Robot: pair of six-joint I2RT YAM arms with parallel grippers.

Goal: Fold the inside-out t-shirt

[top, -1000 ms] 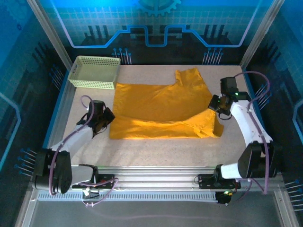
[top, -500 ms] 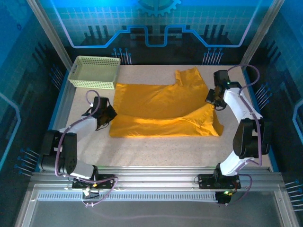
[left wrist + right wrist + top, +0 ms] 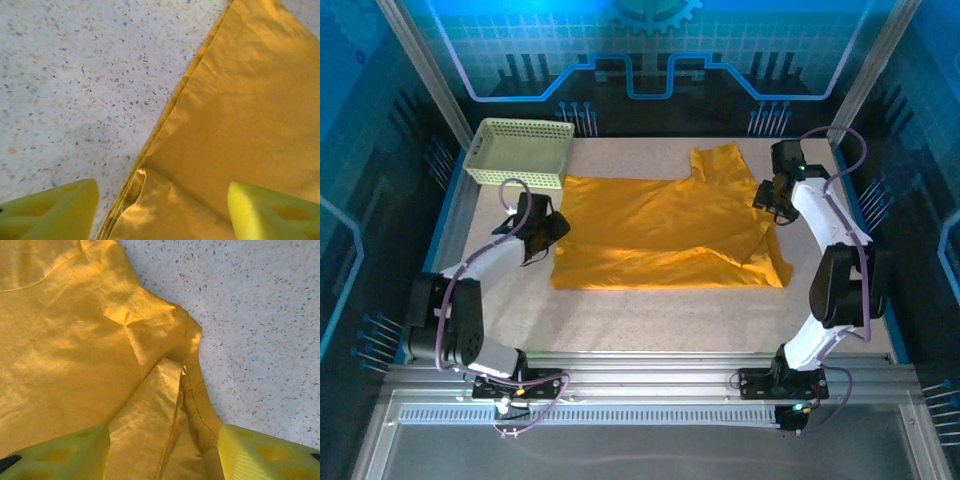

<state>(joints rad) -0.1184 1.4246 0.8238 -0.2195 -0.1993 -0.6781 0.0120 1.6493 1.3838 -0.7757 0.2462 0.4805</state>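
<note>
T-shirt [image 3: 665,235] lay spread mid-frame on the surface [image 3: 650,310], basket [image 3: 520,150] upper left, in top view. Wrist views added layered hems: left claw [image 3: 160,212] apart over the shirt's edge, right claw [image 3: 162,455] apart over a creased fold.

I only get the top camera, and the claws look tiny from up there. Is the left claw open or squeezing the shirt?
Observer: Open. In the left wrist view the left claw has its fingers wide apart, over the t-shirt's edge.
Operator: What does that edge look like?
Observer: It is stacked layers of cloth, with a small flap curled up between the fingers.
Operator: And the right claw?
Observer: Open as well. In the right wrist view a raised crease of cloth runs between its fingers.
</note>
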